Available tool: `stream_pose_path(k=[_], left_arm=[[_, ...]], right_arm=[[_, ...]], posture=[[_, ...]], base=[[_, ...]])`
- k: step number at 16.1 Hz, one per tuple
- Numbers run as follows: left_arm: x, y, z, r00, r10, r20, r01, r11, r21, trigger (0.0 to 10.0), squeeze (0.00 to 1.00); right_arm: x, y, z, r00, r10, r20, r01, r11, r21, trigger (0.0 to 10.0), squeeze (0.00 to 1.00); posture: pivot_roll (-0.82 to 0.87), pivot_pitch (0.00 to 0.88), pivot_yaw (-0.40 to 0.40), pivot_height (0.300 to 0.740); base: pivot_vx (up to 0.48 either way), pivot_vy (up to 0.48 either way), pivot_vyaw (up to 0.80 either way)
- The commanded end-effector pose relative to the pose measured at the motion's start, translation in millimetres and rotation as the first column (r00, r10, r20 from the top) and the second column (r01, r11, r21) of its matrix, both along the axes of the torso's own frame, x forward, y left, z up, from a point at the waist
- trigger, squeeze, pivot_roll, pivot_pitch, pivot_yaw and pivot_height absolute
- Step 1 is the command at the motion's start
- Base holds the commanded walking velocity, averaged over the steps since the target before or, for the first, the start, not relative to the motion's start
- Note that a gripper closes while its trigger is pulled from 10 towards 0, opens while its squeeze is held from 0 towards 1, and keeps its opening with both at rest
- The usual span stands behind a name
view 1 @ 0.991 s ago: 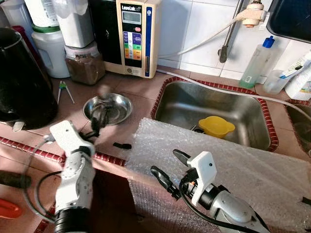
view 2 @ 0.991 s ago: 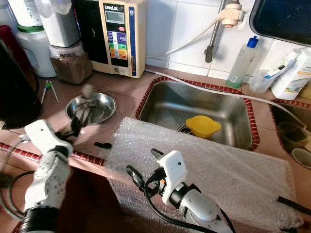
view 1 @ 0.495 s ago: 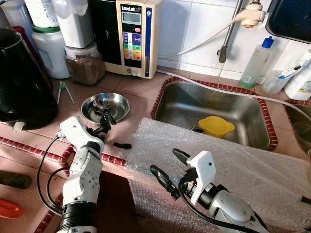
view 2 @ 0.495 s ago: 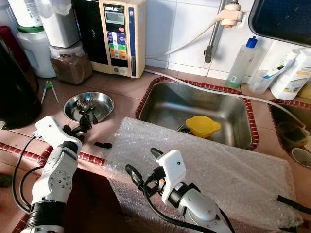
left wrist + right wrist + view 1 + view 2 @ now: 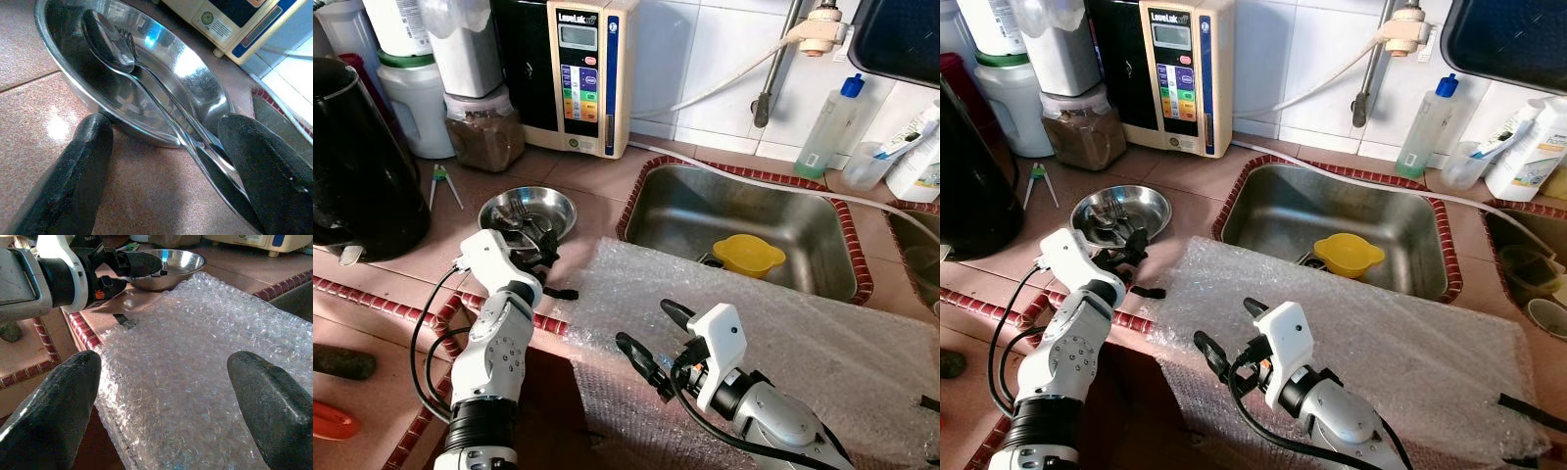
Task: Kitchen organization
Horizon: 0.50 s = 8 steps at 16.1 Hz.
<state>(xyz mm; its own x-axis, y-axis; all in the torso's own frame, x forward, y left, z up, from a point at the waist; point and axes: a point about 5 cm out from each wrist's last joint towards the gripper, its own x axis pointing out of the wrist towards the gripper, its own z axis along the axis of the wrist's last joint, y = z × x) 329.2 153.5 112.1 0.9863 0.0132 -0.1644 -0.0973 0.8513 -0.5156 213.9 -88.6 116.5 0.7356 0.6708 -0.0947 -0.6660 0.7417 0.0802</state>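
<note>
A steel bowl (image 5: 505,207) sits on the tiled counter left of the sink. A spoon (image 5: 106,42) and a fork (image 5: 129,39) lie in it, their handles sticking out over the near rim. My left gripper (image 5: 541,258) is open at that rim, low over the counter, and the handles pass close to its one finger (image 5: 266,169). My right gripper (image 5: 648,338) is open too, hovering over the near edge of a bubble wrap sheet (image 5: 773,333) spread across the counter and the sink's front.
A small black piece (image 5: 560,293) lies on the counter by the wrap. A yellow funnel (image 5: 747,255) rests in the sink (image 5: 822,211). Behind the bowl stand a water machine (image 5: 592,73) and a jar, and left of it a black kettle (image 5: 357,166). Bottles (image 5: 832,122) line the back right.
The left gripper held the cutlery over the bowl, blurred with motion; it has since let go and swung right to the rim. The cutlery now lies in the bowl. The right arm stayed.
</note>
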Motion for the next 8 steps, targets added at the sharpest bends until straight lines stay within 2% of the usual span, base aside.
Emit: stream_pose_path(k=[1,2,3,4,5,6,7,8], left_arm=[[10.5,-10.3,3,1.000,-0.028,-0.005,0.028,0.999,-0.016,3.5,0.00],[21.0,-17.0,5,0.999,-0.045,-0.008,0.045,0.999,-0.030,0.0,0.00],[23.6,-18.6,6,0.999,-0.052,-0.010,0.051,0.998,-0.033,0.0,0.00],[28.1,-18.4,8,0.998,-0.057,-0.013,0.057,0.998,-0.030,4.4,0.00],[30.6,-17.9,9,0.998,-0.054,-0.015,0.053,0.998,-0.032,6.2,0.00],[33.3,-17.0,10,0.999,-0.047,-0.018,0.047,0.999,-0.027,8.9,0.00],[36.7,-16.4,11,0.999,-0.040,-0.016,0.039,0.999,-0.026,10.0,0.00],[43.5,-15.4,14,1.000,-0.023,-0.009,0.022,0.999,-0.025,10.0,0.00]], right_arm=[[1.0,-0.8,2,1.000,-0.006,0.013,0.006,1.000,-0.007,10.0,0.00],[0.6,-2.2,2,1.000,-0.014,0.012,0.014,1.000,-0.013,10.0,0.00],[0.5,-2.6,2,1.000,-0.017,0.012,0.017,1.000,-0.015,10.0,0.00],[0.6,-3.4,2,1.000,-0.025,0.014,0.025,1.000,-0.015,10.0,0.00],[0.7,-3.6,2,1.000,-0.027,0.015,0.027,1.000,-0.016,10.0,0.00],[0.6,-3.5,2,0.999,-0.028,0.015,0.028,0.999,-0.016,10.0,0.00],[0.5,-3.7,2,0.999,-0.030,0.016,0.030,0.999,-0.017,10.0,0.00],[1.1,-4.0,2,0.999,-0.034,0.016,0.035,0.999,-0.016,10.0,0.00]], posture=[[0.07,0.012,0.008,0.740],[0.07,0.012,0.010,0.740],[0.07,0.012,0.010,0.740],[0.07,0.014,0.012,0.740],[0.07,0.015,0.011,0.740],[0.06,0.015,0.013,0.740],[0.06,0.017,0.012,0.740],[0.06,0.018,0.011,0.740]], base=[[0.000,0.000,0.00],[0.000,0.000,0.00],[0.000,0.000,0.00],[0.000,0.000,0.00],[0.000,0.000,0.00],[0.000,0.000,0.00],[0.000,0.000,0.00],[0.000,0.000,0.00]])
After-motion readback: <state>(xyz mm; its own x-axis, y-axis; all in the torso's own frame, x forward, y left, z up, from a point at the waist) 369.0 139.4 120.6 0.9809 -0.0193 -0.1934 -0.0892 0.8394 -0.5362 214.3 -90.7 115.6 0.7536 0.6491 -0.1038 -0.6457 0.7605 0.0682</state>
